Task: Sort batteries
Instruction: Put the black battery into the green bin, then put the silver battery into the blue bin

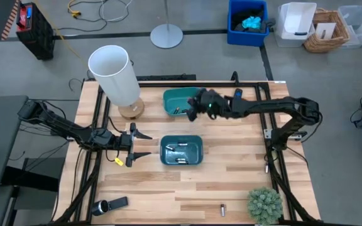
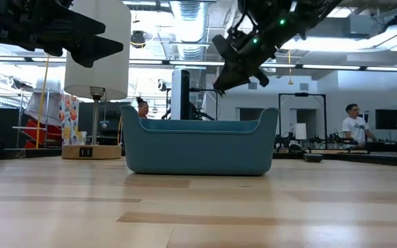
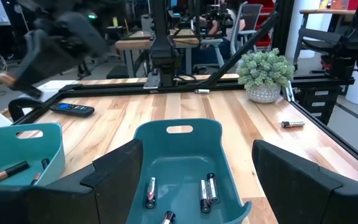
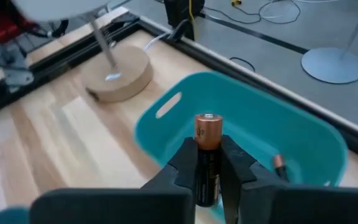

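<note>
My right gripper (image 1: pixel 195 108) hangs over the far teal bin (image 1: pixel 176 100), shut on a battery (image 4: pixel 207 149) with a copper top and a black body. A few batteries lie in that bin (image 3: pixel 11 170). My left gripper (image 1: pixel 144 145) is open and level, just left of the near teal bin (image 1: pixel 197 150), touching nothing. The near bin (image 3: pixel 179 143) holds four batteries on its floor (image 3: pixel 207 188). One lone battery (image 1: pixel 222 209) lies on the wood near the table's near edge. My right gripper pinches the battery by its black body (image 4: pixel 207 177) between the two fingers (image 4: pixel 184 165), which lie across it. The copper end (image 4: pixel 207 127) sticks out past the fingertips. The battery is lifted clear, above the far bin (image 4: pixel 260 124).
A white lamp (image 1: pixel 115 75) on a round wooden base stands at the far left of the table. A black remote (image 1: pixel 119 202) and a flashlight-like cylinder (image 1: pixel 99 207) lie at the near left corner. A small potted plant (image 1: pixel 264 204) sits at the near right corner.
</note>
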Robot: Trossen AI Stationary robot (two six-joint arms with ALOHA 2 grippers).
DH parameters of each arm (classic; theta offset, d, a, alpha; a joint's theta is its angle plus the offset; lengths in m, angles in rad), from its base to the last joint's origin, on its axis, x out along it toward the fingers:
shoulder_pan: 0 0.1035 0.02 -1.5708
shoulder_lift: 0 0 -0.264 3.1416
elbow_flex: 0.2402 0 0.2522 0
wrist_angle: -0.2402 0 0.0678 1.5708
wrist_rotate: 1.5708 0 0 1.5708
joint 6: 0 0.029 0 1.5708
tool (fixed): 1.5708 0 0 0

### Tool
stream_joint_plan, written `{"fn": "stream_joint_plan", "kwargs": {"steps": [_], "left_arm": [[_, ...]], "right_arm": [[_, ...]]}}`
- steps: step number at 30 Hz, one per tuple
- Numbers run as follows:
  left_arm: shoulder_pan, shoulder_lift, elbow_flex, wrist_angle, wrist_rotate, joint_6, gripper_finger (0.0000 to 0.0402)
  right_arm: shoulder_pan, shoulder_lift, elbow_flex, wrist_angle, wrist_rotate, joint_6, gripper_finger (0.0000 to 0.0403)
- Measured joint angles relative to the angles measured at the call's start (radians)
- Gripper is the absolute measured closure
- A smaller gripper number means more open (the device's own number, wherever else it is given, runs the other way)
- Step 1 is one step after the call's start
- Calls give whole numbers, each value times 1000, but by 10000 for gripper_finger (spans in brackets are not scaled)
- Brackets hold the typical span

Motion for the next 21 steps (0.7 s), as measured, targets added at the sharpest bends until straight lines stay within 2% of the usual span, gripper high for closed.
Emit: {"fn": "stream_joint_plan", "kwargs": {"steps": [4,7,11,13,18,21], "left_arm": [[0,0,0,0,0,4,107],[10,0,0,0,0,4,107],[22,0,0,-1,-1,-7,107],[24,0,0,-3,-1,-14,107],[24,0,0,-10,0,-24,107],[24,0,0,-10,0,-24,107]], "right_arm": [[-61,0,0,26,-44,-14,319],[-88,0,0,30,-87,-12,264],[-95,0,-1,50,-90,-30,179],[-89,-4,-1,79,-91,-50,150],[-38,-95,-1,-5,-72,-81,134],[44,-186,-1,-153,32,-90,137]]}}
